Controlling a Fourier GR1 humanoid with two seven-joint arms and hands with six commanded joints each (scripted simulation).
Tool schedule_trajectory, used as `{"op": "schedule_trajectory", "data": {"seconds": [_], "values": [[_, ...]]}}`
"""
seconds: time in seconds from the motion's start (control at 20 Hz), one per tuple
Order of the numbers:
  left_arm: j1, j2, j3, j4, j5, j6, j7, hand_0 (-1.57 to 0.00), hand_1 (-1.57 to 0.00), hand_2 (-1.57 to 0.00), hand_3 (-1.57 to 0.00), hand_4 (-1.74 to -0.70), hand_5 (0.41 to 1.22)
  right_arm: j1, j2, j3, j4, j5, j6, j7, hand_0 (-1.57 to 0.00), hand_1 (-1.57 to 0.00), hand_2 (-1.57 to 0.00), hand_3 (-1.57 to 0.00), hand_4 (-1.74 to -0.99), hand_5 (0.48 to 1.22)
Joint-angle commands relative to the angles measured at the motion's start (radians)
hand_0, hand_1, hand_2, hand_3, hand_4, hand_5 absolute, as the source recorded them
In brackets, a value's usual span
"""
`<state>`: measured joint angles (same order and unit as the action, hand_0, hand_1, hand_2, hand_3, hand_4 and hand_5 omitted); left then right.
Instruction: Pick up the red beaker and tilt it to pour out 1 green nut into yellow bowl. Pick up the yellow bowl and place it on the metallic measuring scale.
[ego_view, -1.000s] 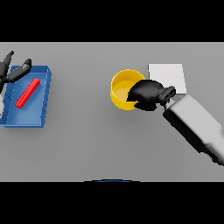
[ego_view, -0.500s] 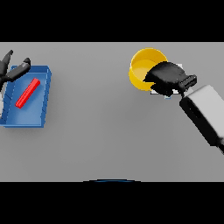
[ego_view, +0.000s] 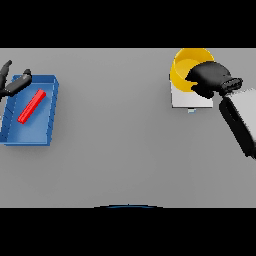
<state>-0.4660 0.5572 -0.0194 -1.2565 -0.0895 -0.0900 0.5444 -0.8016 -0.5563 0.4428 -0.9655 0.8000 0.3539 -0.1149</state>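
My right hand (ego_view: 211, 79) is shut on the rim of the yellow bowl (ego_view: 184, 67) at the far right of the table. The bowl sits over the pale metallic scale (ego_view: 186, 99), whose front part shows below the bowl and hand; I cannot tell whether the bowl touches it. The red beaker (ego_view: 31, 105) lies on its side inside the blue tray (ego_view: 45, 134) at the left. My left hand (ego_view: 11, 83) shows at the far left edge, fingers spread and open, by the tray's back corner. No green nut is visible.
The blue tray takes up the left side of the grey table (ego_view: 115, 130). My right forearm (ego_view: 240, 120) slants in from the right edge toward the scale.
My right hand has carried the yellow bowl back and to the right, from beside the scale to over it. The left hand and the red beaker stayed put.
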Motion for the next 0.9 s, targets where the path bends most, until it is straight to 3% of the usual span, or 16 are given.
{"op": "schedule_trajectory", "data": {"seconds": [0.0,0.3,0.65,0.75,0.8,0.85], "values": [[-0.001,0.000,0.000,0.004,0.002,-0.004,0.005,0.00,0.00,0.00,0.00,-0.86,0.779,-0.006,0.002,0.000,0.038,0.004,-0.016,-0.022,-1.57,-1.57,-1.50,-1.18,-1.741,1.221],[-0.030,-0.012,-0.013,0.023,-0.015,0.004,0.015,0.00,0.00,0.00,0.00,-0.86,0.807,-0.020,0.034,-0.012,0.173,0.004,-0.067,-0.046,-1.57,-1.57,-1.39,-1.36,-1.741,1.221],[-0.033,-0.009,-0.014,0.030,-0.014,-0.007,0.023,0.00,0.00,0.00,0.00,-0.84,0.783,-0.024,0.050,-0.010,0.226,0.005,-0.078,-0.047,-1.57,-1.57,-1.37,-1.45,-1.741,1.221],[-0.036,-0.007,-0.016,0.037,-0.015,-0.013,0.015,0.00,0.00,0.00,0.00,-0.84,0.779,-0.027,0.054,-0.012,0.237,0.002,-0.079,-0.045,-1.57,-1.50,-1.44,-1.25,-1.741,1.221],[-0.034,-0.008,-0.020,0.032,-0.016,-0.015,0.010,0.00,0.00,0.00,0.00,-0.84,0.775,-0.027,0.049,-0.012,0.236,0.001,-0.070,-0.048,-1.56,-1.43,-1.34,-1.11,-1.682,1.221],[-0.039,-0.008,-0.016,0.035,-0.012,-0.016,0.020,0.00,0.00,0.00,0.00,-0.84,0.773,-0.024,0.043,-0.016,0.232,-0.005,-0.060,-0.043,-1.47,-1.28,-1.18,-0.96,-1.632,1.145]]}}
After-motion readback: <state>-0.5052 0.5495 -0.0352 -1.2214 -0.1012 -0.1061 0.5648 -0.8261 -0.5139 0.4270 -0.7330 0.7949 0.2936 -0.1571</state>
